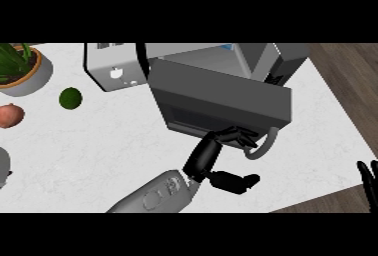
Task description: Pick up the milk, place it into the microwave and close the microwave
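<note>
While the door is hanging partway open, I'd say we're sitting in the last leg of this job. Going left to right: a potted plant (16,67) is sitting in the far corner of the counter (88,145), w/ a reddish onion-looking thing (9,115) below it and a dark green avocado or lime (70,98) just beside. None of that matters for the task imo.

Mid-frame, the left hand (221,150) is reaching up to the microwave door (221,102), fingers (240,136) lying fairly straight against the door's lower edge near the handle (264,145), thumb sticking out underneath, not curling round anything afaict. Looks like it's pushing the door toward shut.

Behind the door, the microwave (244,57) itself is showing, and a bit of blue-and-white is peeking out at the top of the opening, prob the milk (229,48), so the placing part seems done. Can't confirm 100% tho, mostly hidden.

Far right edge, the right hand (367,180) is resting, fingers up and relaxed, holding nothing.

Left to do: finishing the door swing.
</note>
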`<state>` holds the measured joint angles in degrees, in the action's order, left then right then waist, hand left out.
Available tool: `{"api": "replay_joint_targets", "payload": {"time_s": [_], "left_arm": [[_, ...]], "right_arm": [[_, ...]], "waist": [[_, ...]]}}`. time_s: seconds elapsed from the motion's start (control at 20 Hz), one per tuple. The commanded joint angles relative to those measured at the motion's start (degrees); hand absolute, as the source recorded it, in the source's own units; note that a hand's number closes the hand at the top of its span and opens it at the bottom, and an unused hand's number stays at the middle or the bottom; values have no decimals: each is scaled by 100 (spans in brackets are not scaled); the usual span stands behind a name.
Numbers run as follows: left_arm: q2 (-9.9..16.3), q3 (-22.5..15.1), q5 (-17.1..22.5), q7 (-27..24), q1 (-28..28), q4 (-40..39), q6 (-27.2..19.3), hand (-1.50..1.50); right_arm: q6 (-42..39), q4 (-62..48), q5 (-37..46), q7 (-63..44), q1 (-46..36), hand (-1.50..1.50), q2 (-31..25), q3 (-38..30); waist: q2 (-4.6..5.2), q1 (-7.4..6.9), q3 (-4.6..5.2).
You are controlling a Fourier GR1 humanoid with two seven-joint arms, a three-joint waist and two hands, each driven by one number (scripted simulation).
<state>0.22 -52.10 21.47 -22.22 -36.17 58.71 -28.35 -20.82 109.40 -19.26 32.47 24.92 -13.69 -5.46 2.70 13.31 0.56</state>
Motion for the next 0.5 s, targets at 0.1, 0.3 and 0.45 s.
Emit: {"api": "replay_joint_targets", "payload": {"time_s": [0.1, 0.3, 0.45], "left_arm": [[-21, 197, 511, -261, -562, -154, -348, -150], [-22, 255, 775, -368, -814, -348, -468, -150], [-22, 297, 958, -430, -1018, -463, -513, -150]], "right_arm": [[-125, 124, -275, -154, -142, -150, -140, -71], [-227, 285, -441, -264, -232, -150, -278, -110], [-308, 271, -566, -364, -339, -150, -357, -92]], "waist": [[75, 302, -16], [104, 433, -14], [161, 515, -21]]}}
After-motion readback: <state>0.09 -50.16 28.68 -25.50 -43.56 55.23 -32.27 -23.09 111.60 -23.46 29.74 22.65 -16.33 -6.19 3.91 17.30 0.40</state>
